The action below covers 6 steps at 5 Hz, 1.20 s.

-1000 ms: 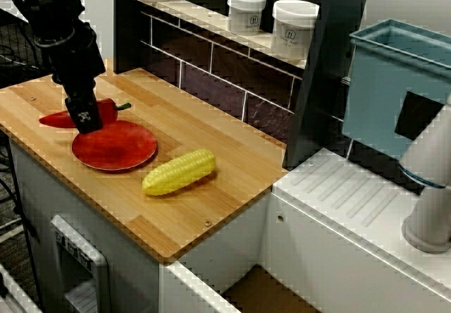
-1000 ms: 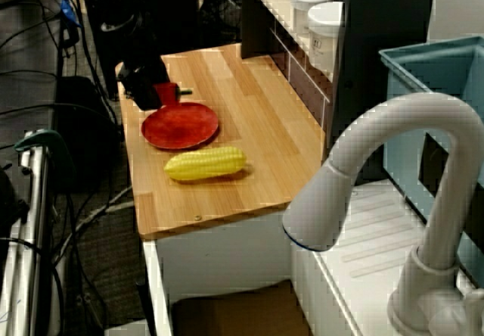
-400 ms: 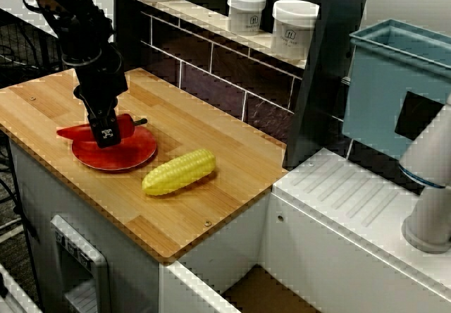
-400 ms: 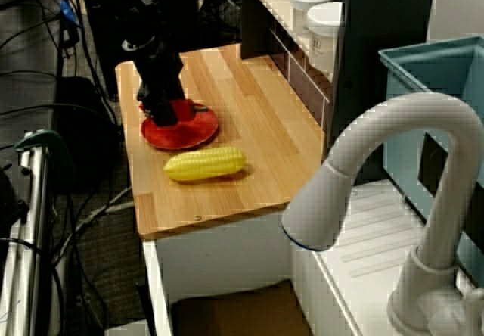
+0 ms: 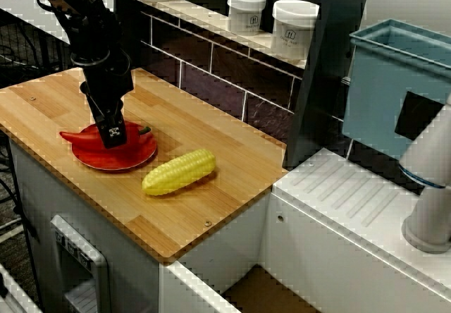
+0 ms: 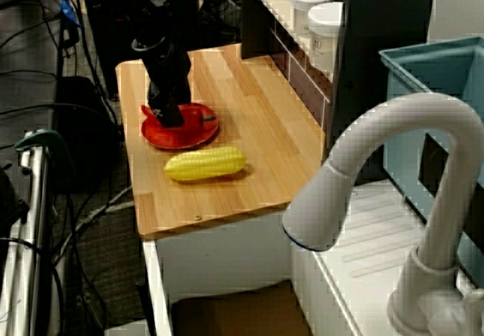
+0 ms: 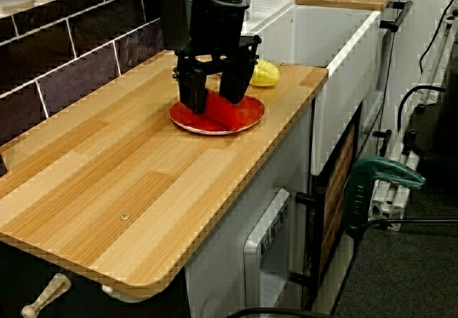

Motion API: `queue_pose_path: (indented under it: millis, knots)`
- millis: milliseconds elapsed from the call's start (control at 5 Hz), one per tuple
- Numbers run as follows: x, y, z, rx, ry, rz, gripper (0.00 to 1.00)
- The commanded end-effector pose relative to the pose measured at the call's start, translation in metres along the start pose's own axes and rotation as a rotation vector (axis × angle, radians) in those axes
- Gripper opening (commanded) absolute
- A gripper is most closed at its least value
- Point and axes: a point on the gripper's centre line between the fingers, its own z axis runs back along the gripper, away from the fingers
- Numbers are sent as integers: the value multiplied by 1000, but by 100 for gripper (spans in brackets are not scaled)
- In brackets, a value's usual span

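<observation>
Looking across the counter from the front, the gripper [image 5: 113,135] lets go of a red pepper [image 5: 73,135] at mid-body on the red plate [image 5: 123,161], with a corn cob [image 5: 180,172] just beside it. The view past the faucet shows the pepper's stem pointing toward the tiled wall. The view along the counter shows the fingers [image 7: 192,94] straddling the pepper, which appears to rest on the plate. The pepper looks light, smooth and probably slippery, so its thick middle is the surest place to hold it.

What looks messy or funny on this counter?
Nothing is spilled or broken. The pepper, being let go by the gripper, pokes its tip past the rim of the plate. The corn lies loose on the counter beside the plate.
</observation>
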Motion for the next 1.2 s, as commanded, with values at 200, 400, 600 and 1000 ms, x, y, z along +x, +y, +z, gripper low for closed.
queue_pose_path:
  millis: [200,400,600,1000]
  knots:
    - [-1,18,30,-51,-10,73,100]
    - [-2,17,39,-58,-25,110,100]
    - [-4,12,41,-71,-29,129,100]
    - [1,0,59,-231,-20,91,100]
